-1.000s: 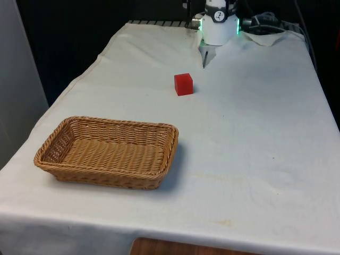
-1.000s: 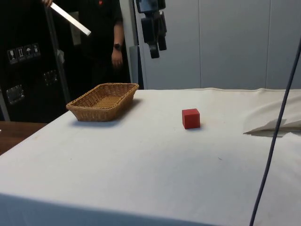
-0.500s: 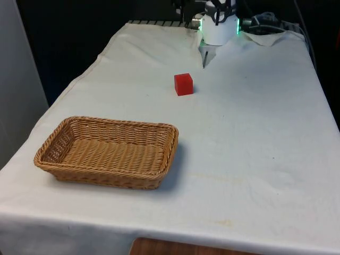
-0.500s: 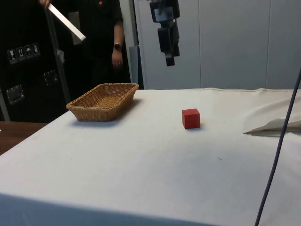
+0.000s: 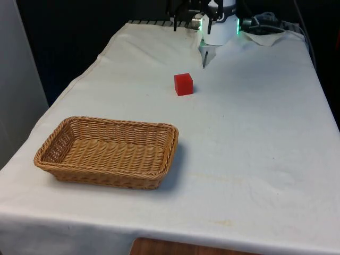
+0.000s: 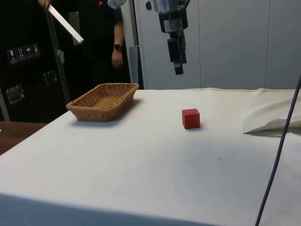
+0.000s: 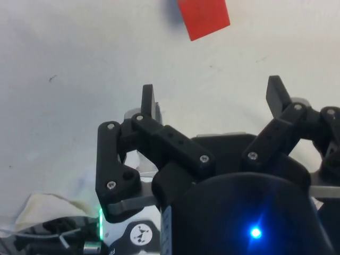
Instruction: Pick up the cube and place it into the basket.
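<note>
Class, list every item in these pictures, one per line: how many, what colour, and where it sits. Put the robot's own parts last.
cube: one, red, on the cloth in mid-table, apart from the basket.
basket: one, tan wicker, on the cloth near the front view's left; nothing in it.
cloth: one, white, covering the table.
person: one, in dark clothes, standing beyond the basket in the side view, holding a white strip.
cabinets: dark, behind the table in the side view.
cable: one, dark, hanging at the side view's right.
claw: one, black, open, hanging in the air above the cube, not touching it.
</note>
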